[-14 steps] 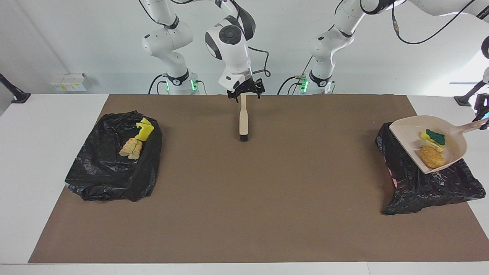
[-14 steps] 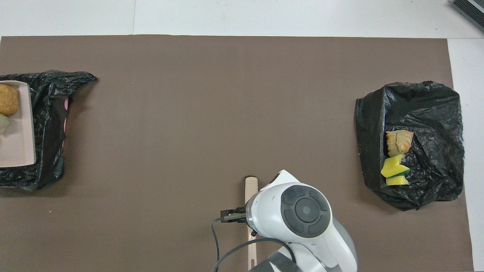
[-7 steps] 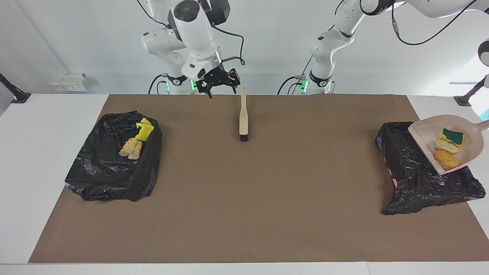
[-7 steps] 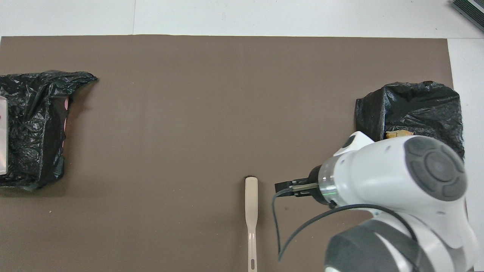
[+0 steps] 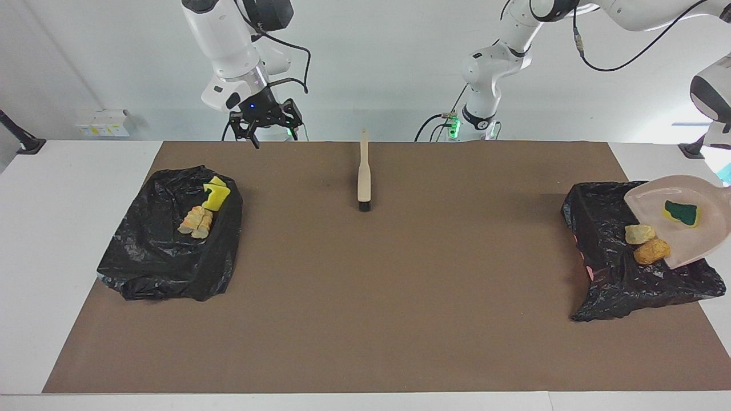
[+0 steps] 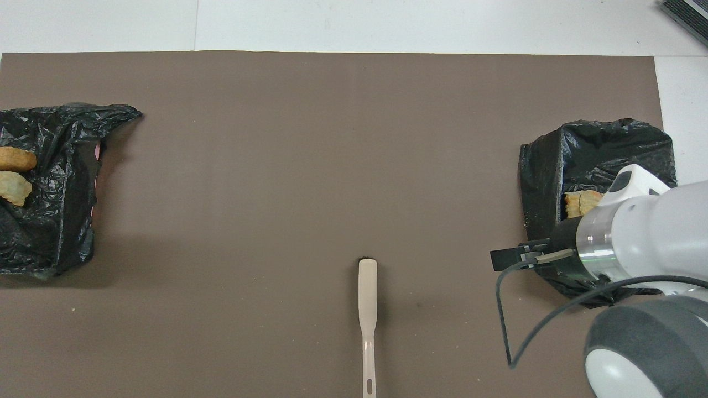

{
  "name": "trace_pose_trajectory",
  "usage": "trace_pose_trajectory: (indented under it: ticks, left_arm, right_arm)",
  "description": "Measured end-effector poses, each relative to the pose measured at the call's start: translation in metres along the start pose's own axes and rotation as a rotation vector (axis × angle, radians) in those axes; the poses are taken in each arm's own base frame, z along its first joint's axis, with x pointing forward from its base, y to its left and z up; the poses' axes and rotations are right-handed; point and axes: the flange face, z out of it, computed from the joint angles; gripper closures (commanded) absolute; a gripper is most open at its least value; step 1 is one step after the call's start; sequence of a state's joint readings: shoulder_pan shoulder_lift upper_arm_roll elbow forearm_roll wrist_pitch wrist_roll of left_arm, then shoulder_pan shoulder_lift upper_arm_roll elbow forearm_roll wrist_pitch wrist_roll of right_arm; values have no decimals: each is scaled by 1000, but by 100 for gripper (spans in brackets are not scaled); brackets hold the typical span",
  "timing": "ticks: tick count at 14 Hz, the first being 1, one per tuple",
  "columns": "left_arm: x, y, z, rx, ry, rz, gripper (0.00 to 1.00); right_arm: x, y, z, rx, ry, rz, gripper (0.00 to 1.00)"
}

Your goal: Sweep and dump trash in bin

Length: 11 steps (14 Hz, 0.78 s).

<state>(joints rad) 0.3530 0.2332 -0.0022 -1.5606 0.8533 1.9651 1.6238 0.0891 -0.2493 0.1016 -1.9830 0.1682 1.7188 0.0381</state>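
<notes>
Your trash: a tan lump [image 5: 639, 234] and an orange lump [image 5: 651, 251] lie on the black bag [image 5: 605, 251] at the left arm's end of the desk [image 5: 365, 319], at the tilted dustpan's [image 5: 702, 240] lip; a second ago they sat in the pan. The green-faced sponge [image 5: 681, 212] is still in it. Left hand is out of view, closed, presumably on the handle. Right hand [image 5: 264, 127], open, has left the brush [image 5: 364, 174] and hangs by the other bag [image 5: 165, 257], which holds more scraps [image 5: 205, 208].
</notes>
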Motion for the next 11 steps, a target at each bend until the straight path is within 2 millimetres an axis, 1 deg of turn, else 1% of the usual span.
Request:
trace_pose_trajectory:
  ticks: [2,3,5,8,10,11]
  left_arm:
    - [6,5,-10,5,-66,4,100]
    - [5,7,-16,12,-85,3,100]
    - [-5,13,-33,30,-125,3,100]
    - [-6,17,-68,32,-200,3,100]
    - [2,20,-92,11,-247,-32,100]
    - [9,21,-104,4,-269,-59,100]
  right_arm:
    - [2,24,-7,-1,11,45,0]
    - [3,37,-9,0,16,71,0]
    - [4,62,-13,1,24,118,0]
    - [6,86,-17,1,33,166,0]
    - [6,100,-19,-16,35,172,0]
    - [7,106,-20,-31,38,146,0]
